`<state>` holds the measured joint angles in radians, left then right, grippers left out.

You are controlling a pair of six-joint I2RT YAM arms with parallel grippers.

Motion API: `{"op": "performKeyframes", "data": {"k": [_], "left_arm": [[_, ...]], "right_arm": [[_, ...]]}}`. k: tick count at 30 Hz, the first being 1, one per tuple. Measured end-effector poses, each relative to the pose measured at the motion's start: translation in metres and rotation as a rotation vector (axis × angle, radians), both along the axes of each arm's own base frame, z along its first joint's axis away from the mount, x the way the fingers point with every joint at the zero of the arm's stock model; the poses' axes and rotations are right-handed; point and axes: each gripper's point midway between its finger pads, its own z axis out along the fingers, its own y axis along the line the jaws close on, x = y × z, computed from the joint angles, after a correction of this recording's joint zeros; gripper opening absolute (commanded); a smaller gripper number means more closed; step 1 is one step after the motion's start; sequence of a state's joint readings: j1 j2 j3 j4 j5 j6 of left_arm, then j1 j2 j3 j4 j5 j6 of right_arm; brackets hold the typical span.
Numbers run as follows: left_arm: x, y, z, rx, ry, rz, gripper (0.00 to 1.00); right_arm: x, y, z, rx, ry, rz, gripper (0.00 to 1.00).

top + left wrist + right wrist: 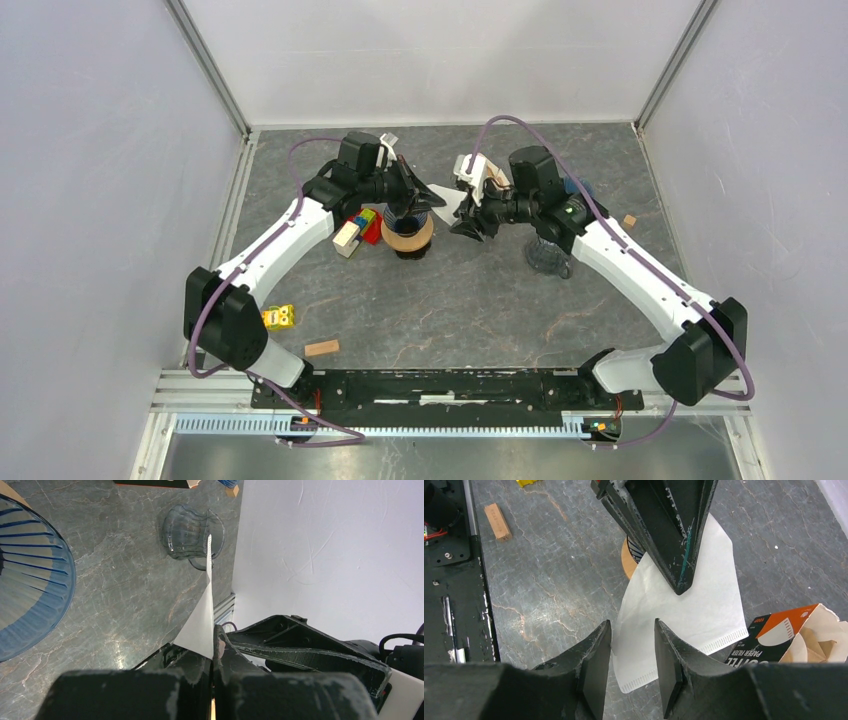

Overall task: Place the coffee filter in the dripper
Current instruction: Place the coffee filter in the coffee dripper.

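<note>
- Top view: the left claw sits at the upper middle of the frame, closed tight on the coffee filter, which juts rightward as a white wedge held off the table. The dripper stands just below that claw, so I judge the paper is held high for shaping before it goes down. The right claw faces it from the right
- Left wrist view: the coffee filter shows edge-on, its lower corner pinched flat between the shut fingers at centre bottom. The grip is at a corner, which leaves most of the sheet free. The blue ribbed dripper fills the left edge, with a glass cup at the upper middle
- Right wrist view: the right claw stands about half open at the bottom, empty, with the filter's crimped seam behind the gap. It looks placed to spread the paper. The filter box lies at the lower right
</note>
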<state>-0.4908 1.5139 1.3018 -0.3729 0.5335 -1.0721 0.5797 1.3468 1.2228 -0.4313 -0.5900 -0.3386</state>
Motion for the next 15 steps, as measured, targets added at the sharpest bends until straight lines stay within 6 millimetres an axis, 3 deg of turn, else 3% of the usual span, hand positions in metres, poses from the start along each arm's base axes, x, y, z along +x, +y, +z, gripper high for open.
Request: {"op": "performKeyframes", "data": {"k": [15], "left_arm": [[-0.0017, -0.0013, -0.0019, 0.0, -0.002, -0.005, 0.02]], "right_arm": [[0.0032, -0.0021, -0.0016, 0.053, 0.087, 0.009, 0.4]]}}
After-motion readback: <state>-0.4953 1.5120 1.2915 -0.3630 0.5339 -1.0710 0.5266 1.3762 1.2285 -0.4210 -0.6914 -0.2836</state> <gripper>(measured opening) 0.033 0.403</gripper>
